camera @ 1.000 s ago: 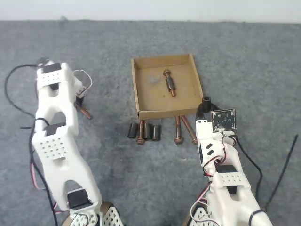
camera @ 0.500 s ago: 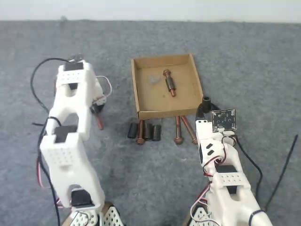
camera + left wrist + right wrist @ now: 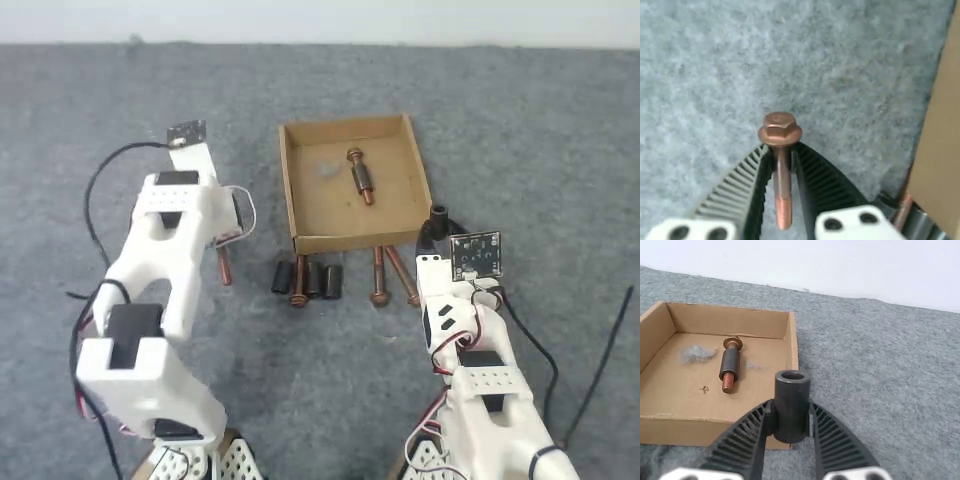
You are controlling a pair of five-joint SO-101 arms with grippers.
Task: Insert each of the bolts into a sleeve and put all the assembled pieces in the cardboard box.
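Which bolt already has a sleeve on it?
The bolt lying inside the cardboard box: a dark sleeve sits around its shank. The bolt in the left hand and the bolts in front of the box are bare.

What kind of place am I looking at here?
Probably a small robotics test bench: two white robot arms, left and right, on a grey mat, with a cardboard box, loose bolts and sleeves.

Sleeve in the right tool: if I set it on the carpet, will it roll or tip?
Probably rigid: the sleeve looks like thick-walled dark metal. A smooth cylinder, it would likely roll if laid sideways, though the carpet may slow it. On end it might tip.
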